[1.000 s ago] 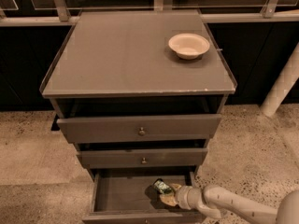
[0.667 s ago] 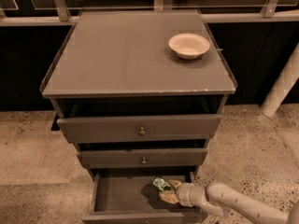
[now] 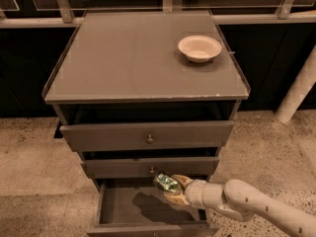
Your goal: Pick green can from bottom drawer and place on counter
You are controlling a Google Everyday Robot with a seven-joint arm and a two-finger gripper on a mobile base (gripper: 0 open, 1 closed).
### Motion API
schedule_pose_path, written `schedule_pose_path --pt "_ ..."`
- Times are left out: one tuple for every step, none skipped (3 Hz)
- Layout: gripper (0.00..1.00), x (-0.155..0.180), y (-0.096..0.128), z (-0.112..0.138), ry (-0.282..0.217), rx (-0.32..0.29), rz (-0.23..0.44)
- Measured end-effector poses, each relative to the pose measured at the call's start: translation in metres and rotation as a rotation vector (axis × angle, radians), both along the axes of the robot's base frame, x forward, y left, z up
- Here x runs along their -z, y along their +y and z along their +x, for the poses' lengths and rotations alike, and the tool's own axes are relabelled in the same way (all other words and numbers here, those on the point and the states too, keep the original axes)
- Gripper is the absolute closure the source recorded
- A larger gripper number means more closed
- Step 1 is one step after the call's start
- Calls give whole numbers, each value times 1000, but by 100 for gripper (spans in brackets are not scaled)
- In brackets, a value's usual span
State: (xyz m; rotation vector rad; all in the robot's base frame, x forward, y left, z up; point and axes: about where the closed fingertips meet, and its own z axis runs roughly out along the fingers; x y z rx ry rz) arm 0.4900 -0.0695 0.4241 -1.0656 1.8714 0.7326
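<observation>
Gripper — clamped on green can, above open bottom drawer. Cream bowl on counter — right rear.

Dim overhead light; faint sheen on the tabletop; lower centre, the gripper clasping the green can shadows the bottom drawer.

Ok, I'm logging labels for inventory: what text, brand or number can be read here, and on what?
The green can, held by the gripper over the bottom drawer: white and dark markings, too blurred to read.
The bowl, counter, upper drawers: no text visible.
</observation>
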Motion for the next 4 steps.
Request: schedule_pose_path --pt "100 -21 0 0 -31 -23 -33" --pt "100 -21 0 0 -31 -24 -33" --pt "100 -48 -1 -10 -50 -8 -89" --pt "100 -88 10 -39 -39 49 -172"
